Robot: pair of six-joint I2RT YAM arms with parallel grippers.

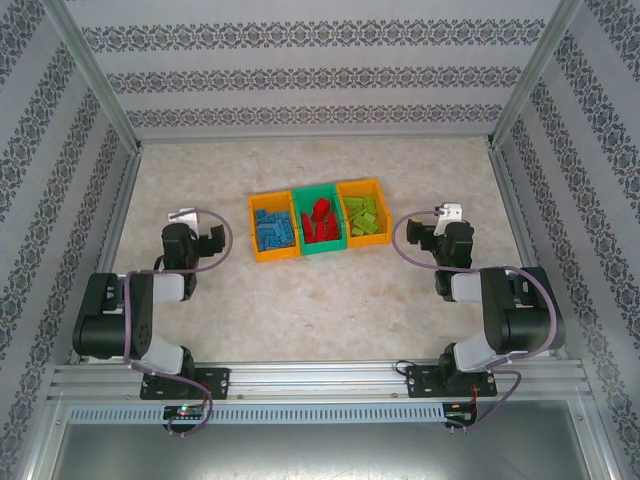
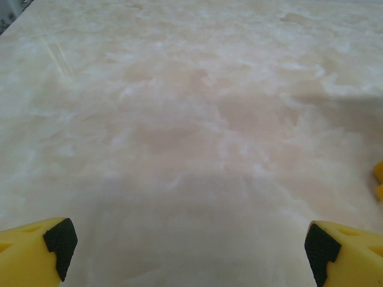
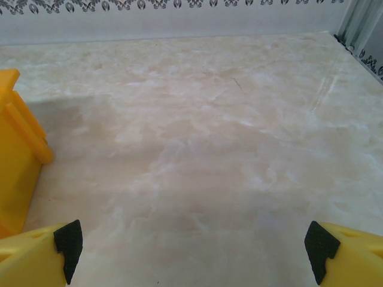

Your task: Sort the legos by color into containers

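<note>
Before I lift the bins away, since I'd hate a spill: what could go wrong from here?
The red legos look heaped in the green bin, so a jolt might tip some over the rim. The open right gripper sits close beside the right orange bin; an inward swing could knock the row. The open left gripper flanks the other end, a similar risk.

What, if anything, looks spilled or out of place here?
Nothing stands out. The blue legos sit in the left orange bin, the red legos in the green bin, and the light green legos in the right orange bin.
</note>
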